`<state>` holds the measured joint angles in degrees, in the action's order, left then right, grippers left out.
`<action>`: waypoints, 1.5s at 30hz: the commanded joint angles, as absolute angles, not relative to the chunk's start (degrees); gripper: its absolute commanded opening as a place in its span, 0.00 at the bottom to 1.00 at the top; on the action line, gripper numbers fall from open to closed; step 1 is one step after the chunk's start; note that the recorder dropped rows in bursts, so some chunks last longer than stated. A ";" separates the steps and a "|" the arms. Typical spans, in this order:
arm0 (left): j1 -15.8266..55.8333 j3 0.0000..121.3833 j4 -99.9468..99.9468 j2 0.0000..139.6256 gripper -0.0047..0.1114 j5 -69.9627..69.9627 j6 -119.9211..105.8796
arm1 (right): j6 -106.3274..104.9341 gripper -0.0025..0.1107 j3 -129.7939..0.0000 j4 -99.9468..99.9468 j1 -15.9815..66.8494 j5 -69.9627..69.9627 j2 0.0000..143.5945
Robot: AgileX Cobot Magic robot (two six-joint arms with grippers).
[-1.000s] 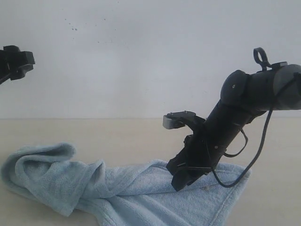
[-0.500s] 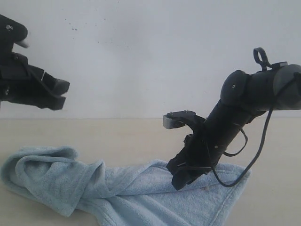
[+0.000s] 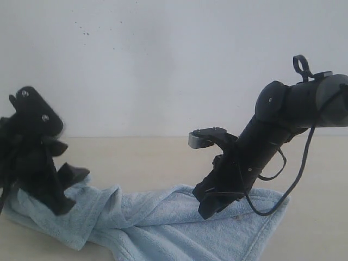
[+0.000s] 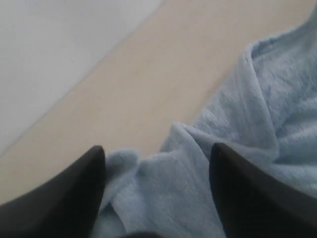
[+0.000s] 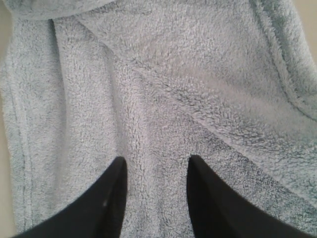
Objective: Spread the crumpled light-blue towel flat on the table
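Change: left tool [image 4: 157, 151] lowered to towel's [image 3: 147, 223] bunched left end.
Left tool: tilted down, spread wide astride a fold.
Right tool [image 5: 157, 161]: unmoved, slanting down, narrowly parted.

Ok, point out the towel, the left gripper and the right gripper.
towel [image 3: 163, 220], exterior view, on its bunched middle folds.
left gripper [image 4: 157, 151], left wrist view, midway between its fingertips.
right gripper [image 5: 157, 159], right wrist view, midway between its fingertips.
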<state>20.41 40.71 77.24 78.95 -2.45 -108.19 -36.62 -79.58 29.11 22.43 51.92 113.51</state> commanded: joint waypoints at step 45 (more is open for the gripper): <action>20.68 36.51 63.11 98.42 0.52 -3.00 -107.16 | -38.01 0.36 -79.90 29.23 22.50 49.70 113.20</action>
